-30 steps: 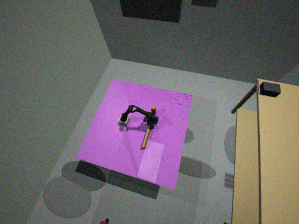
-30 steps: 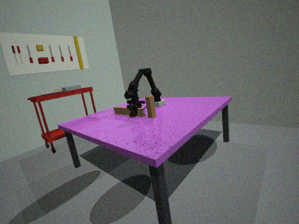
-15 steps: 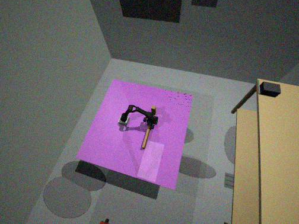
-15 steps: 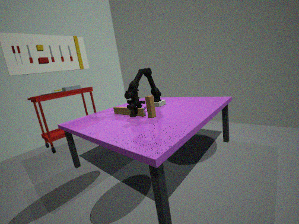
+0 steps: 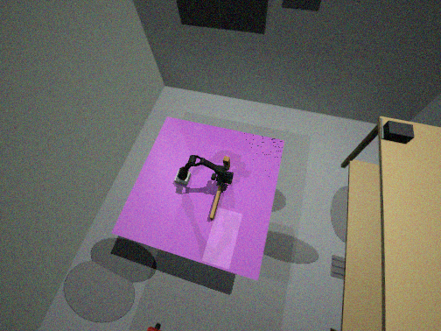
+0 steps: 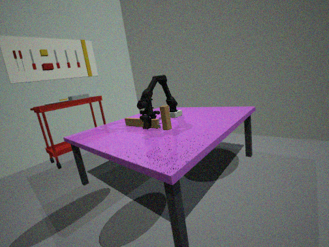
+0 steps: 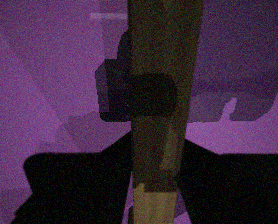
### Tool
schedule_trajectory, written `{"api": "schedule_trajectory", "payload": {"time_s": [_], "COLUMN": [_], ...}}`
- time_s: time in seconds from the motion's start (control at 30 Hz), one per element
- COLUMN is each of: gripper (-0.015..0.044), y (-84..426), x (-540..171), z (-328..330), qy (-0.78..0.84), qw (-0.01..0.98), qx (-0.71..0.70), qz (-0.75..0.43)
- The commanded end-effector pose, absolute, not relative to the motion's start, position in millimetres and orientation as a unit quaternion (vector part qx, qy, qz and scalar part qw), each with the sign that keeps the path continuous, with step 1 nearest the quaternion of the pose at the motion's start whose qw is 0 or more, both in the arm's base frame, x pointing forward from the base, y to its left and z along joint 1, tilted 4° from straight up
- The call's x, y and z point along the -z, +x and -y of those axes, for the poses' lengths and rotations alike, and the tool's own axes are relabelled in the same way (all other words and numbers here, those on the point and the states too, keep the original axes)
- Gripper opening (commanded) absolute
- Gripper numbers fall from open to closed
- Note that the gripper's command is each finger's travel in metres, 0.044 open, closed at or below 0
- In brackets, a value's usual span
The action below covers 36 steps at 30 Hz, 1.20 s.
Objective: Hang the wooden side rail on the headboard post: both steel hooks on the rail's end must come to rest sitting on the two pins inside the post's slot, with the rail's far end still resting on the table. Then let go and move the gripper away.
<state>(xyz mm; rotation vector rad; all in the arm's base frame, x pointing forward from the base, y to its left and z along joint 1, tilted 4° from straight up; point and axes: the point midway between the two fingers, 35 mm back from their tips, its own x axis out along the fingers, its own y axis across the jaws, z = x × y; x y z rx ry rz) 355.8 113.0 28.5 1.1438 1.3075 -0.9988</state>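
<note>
- Nearest me, the post (image 5: 227, 162) (image 6: 166, 117) stands upright on the bench (image 5: 153, 174) (image 6: 130, 153) (image 7: 30, 125). Its slot is the nearest thing to a container here; from where I stand I can't see into it, so the pins and anything on them stay hidden.
- Just beside the post, on the side toward the cart, are the hooks (image 6: 160, 123) on the rail's end. They look short of being seated, though I can't tell whether they touch.
- The rail (image 5: 215, 205) (image 6: 132, 122) (image 7: 155, 207) runs away from the post, low over the bench; whether its far end rests there, I can't make out.
- The fingers (image 6: 147, 127) are partly open, closed firmly on the rail near its post end, one on each side.
- I'd say the step in hand is lining the hooks up with the slot. Next should come a small move toward the post, hooks above the pins, then a gentle lowering; letting go waits until both sit. A skewed rail could catch one hook only.
- Well beyond the post, the cart (image 6: 81, 100) bears a grey item (image 6: 78, 97) on top; its lower tray's contents I can't tell.
</note>
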Motion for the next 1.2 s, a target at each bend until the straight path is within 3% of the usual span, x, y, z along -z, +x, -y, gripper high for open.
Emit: {"api": "schedule_trajectory", "payload": {"time_s": [0.0, 1.17], "gripper": [0.0, 0.0], "y": [356.6, 356.3], "x": [-30.5, -36.3], "z": [-112.8, -112.4], "qy": [0.478, 0.478], "qw": [0.543, 0.543], "qx": [0.417, 0.417], "qz": [-0.55, -0.55]}}
